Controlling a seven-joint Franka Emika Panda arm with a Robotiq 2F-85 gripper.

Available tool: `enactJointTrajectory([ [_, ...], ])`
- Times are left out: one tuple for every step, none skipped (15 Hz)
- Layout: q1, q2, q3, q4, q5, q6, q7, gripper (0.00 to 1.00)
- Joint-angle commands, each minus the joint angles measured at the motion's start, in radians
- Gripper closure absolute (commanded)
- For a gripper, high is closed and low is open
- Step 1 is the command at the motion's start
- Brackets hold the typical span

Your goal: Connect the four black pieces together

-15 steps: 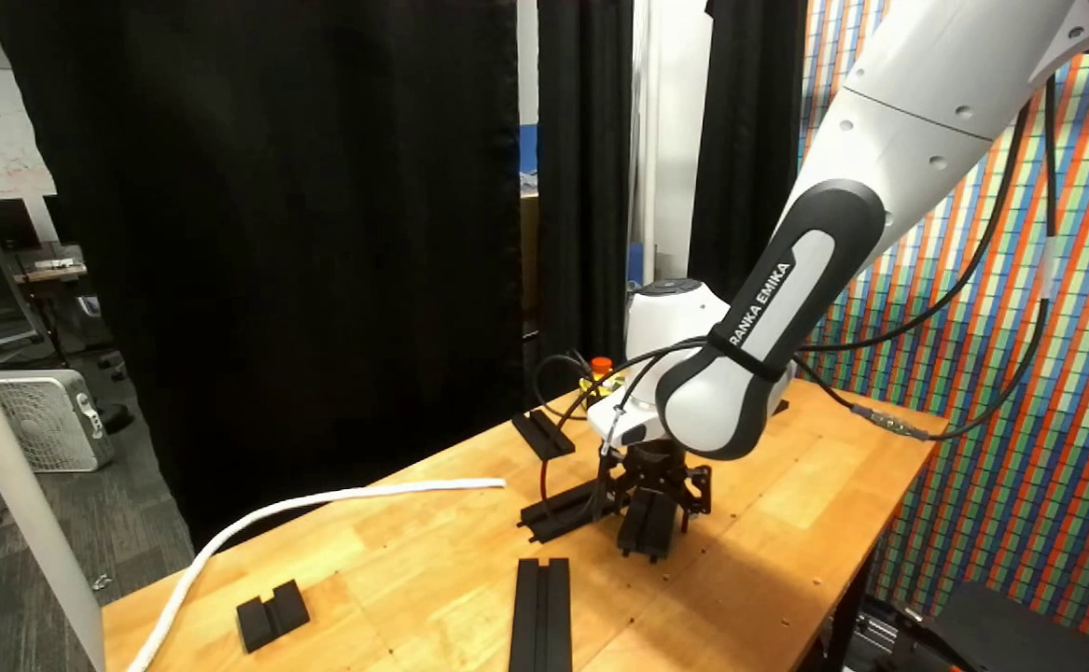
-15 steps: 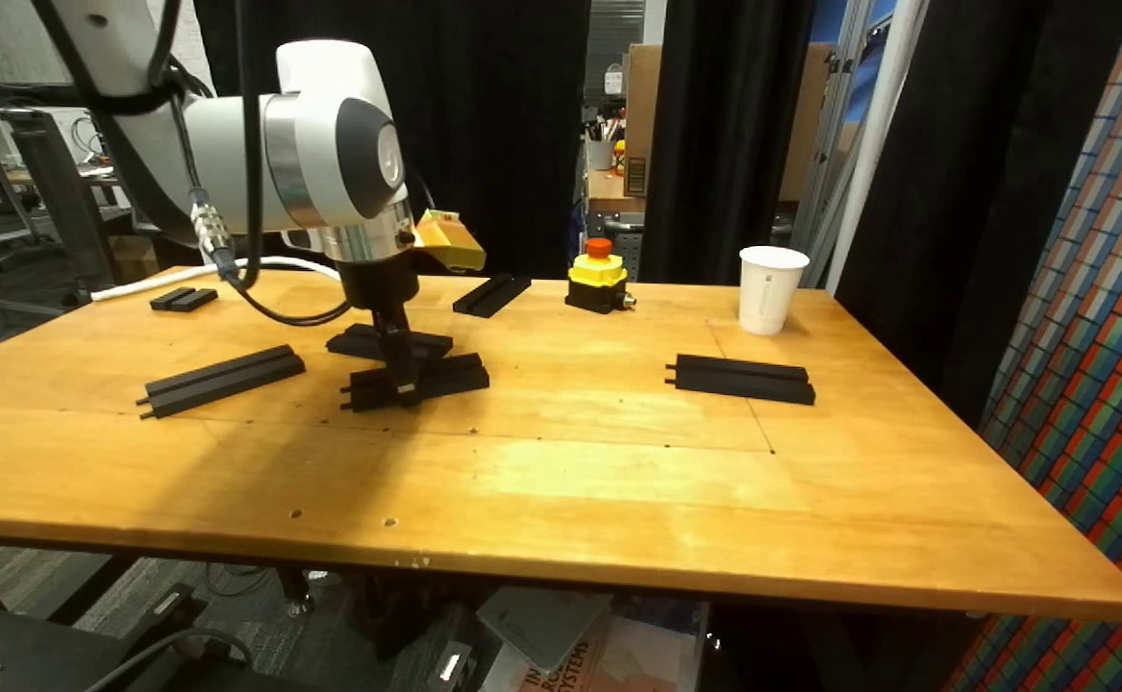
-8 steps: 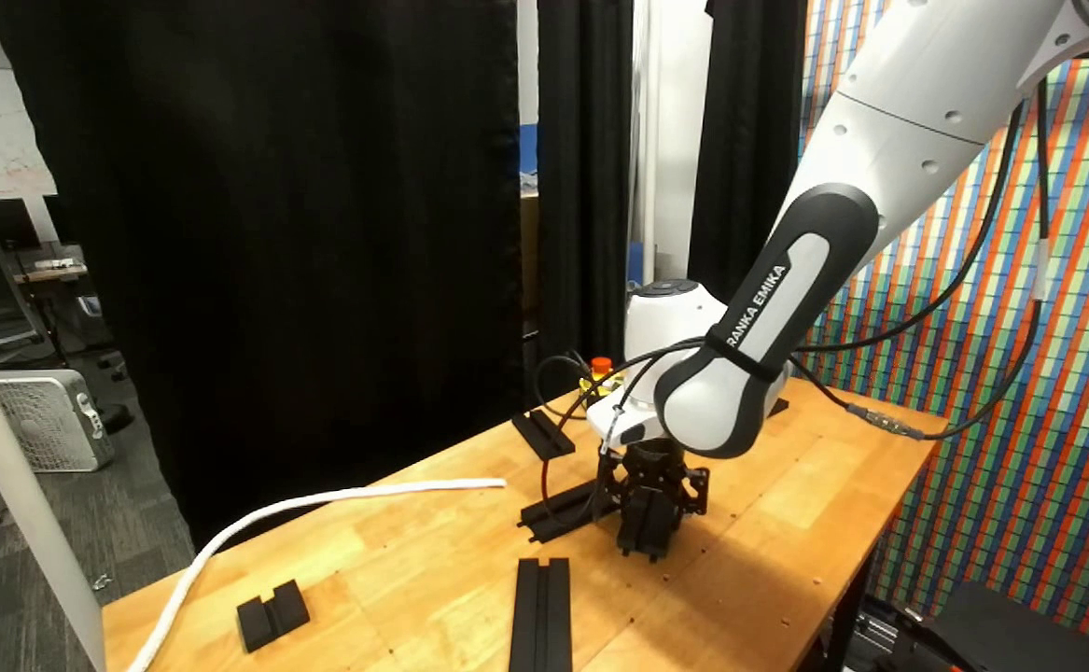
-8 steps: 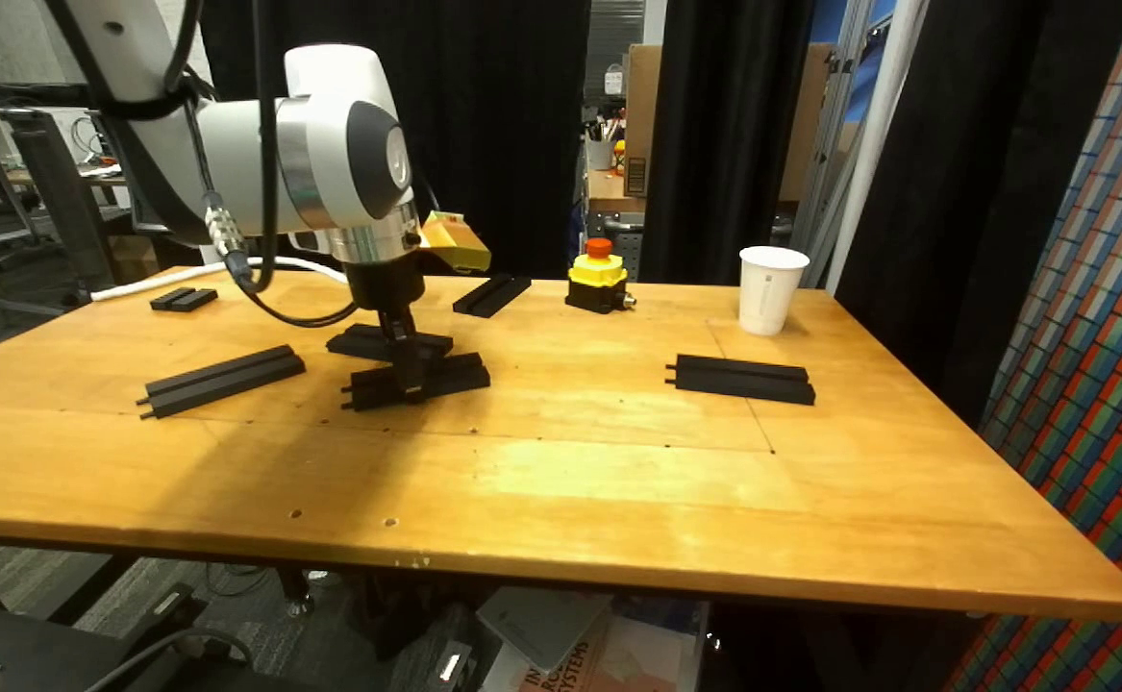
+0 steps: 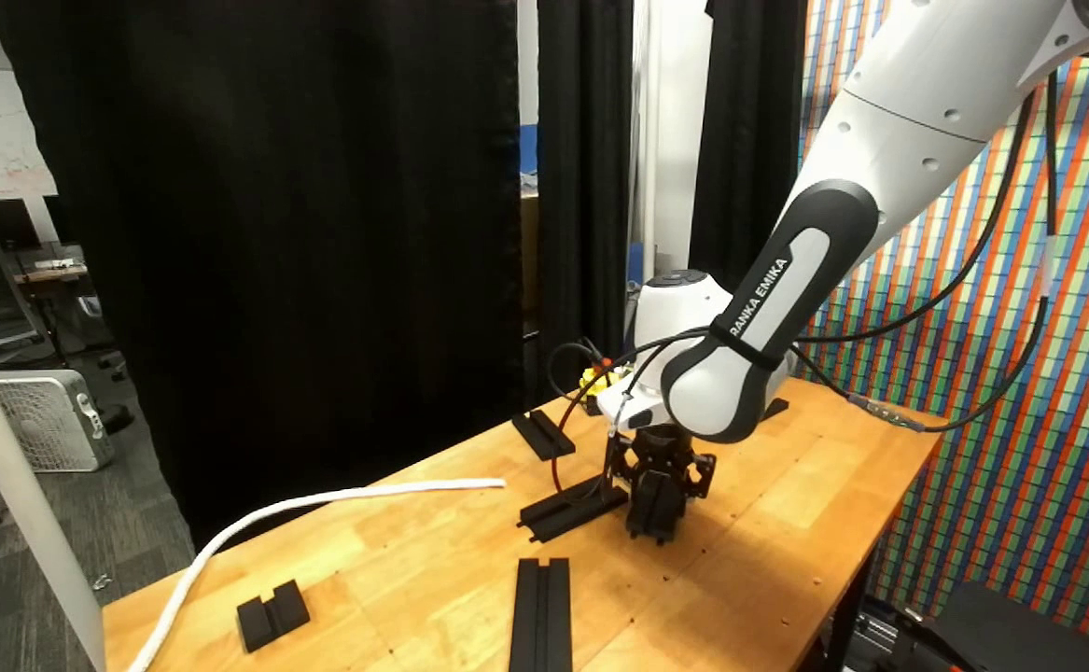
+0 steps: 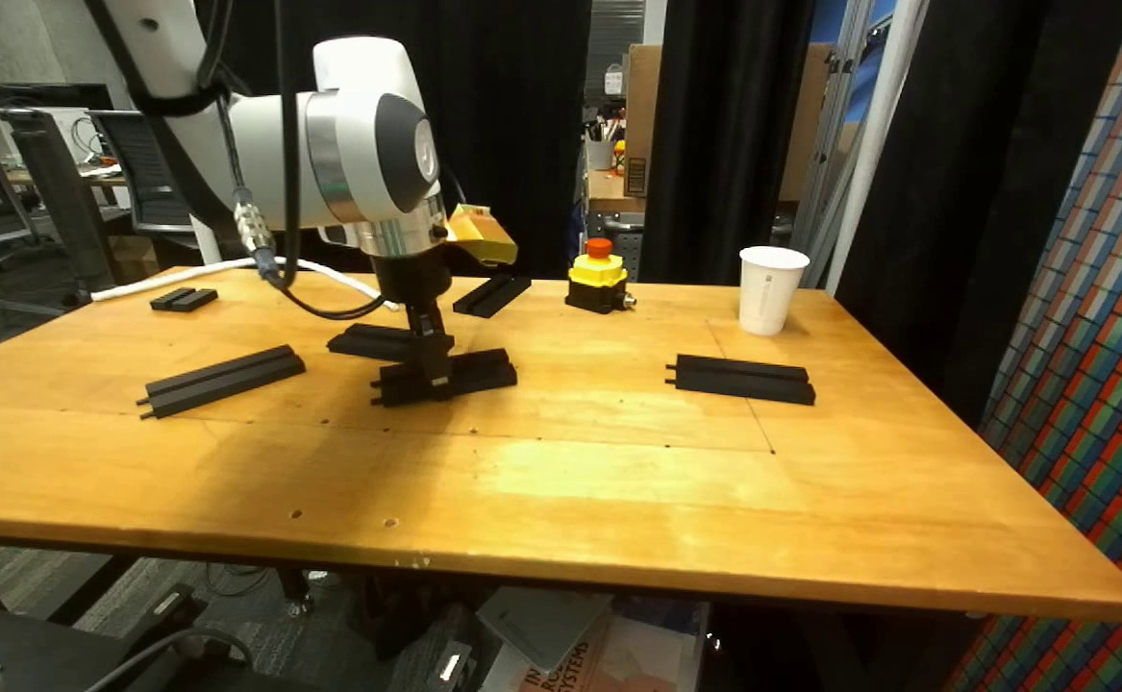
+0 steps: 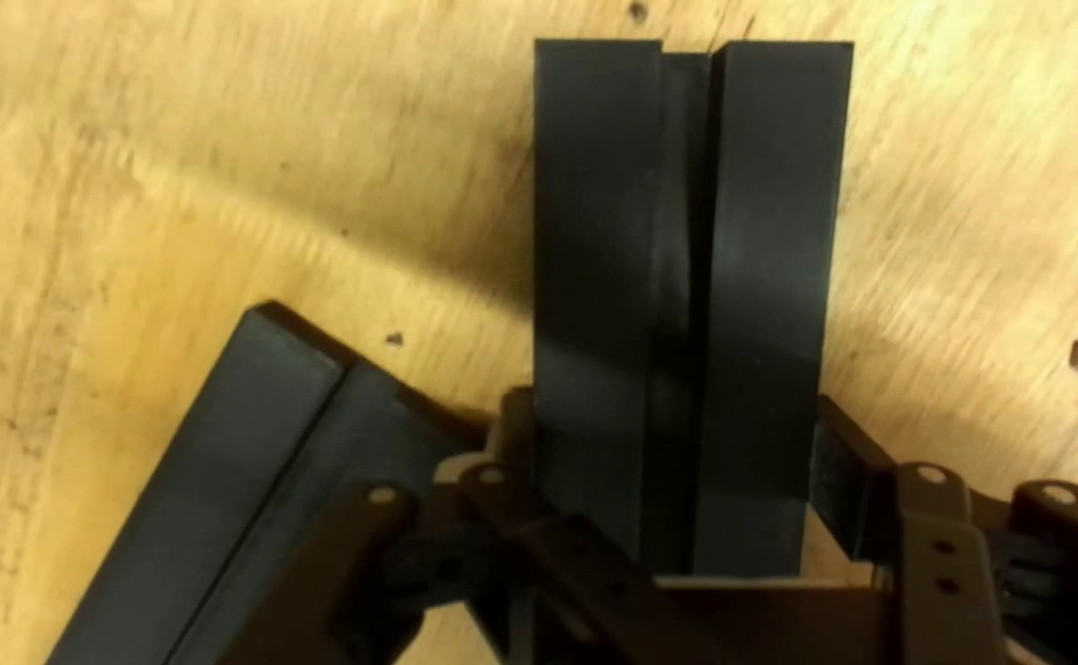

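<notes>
Jaws pinched a black bar (image 7: pixel 677 291) right of centre in the wrist view, beside a second bar (image 7: pixel 257 503) at lower left, and probably needed it level and square to a third bar (image 6: pixel 741 379), centre-right in an exterior view.

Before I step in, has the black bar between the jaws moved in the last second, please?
Yes; in an exterior view, the black bar has shifted rightward, nearer the white cup.

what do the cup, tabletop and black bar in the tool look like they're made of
Cup: probably paper or foam, matte white, showing no shine.
Tabletop: wood, apparently varnished, given grain and glare.
Black bar: likely plastic, matte, with smooth, even faces.
</notes>
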Motion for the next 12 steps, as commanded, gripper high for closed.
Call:
enactJointTrajectory([
  [-0.040,-0.012,-0.025,0.038,-0.014,-0.032,0.011,0.54],
  [-0.057,-0.015,-0.030,0.054,0.002,-0.048,0.004,0.54],
  [-0.072,-0.017,-0.033,0.066,0.014,-0.061,-0.005,0.54],
  [-0.082,-0.015,-0.040,0.086,0.020,-0.082,0.002,0.54],
  [-0.092,-0.011,-0.045,0.107,0.024,-0.105,0.002,0.54],
  [-0.101,-0.006,-0.049,0.127,0.028,-0.119,0.004,0.54],
  [-0.108,0.004,-0.051,0.151,0.034,-0.141,0.005,0.54],
  [-0.112,0.010,-0.054,0.174,0.040,-0.170,0.009,0.54],
  [-0.118,0.018,-0.054,0.196,0.052,-0.186,0.013,0.54],
  [-0.123,0.031,-0.053,0.223,0.069,-0.214,0.016,0.54],
  [-0.126,0.038,-0.053,0.242,0.084,-0.237,0.022,0.54],
  [-0.130,0.045,-0.052,0.260,0.104,-0.253,0.026,0.54],
])
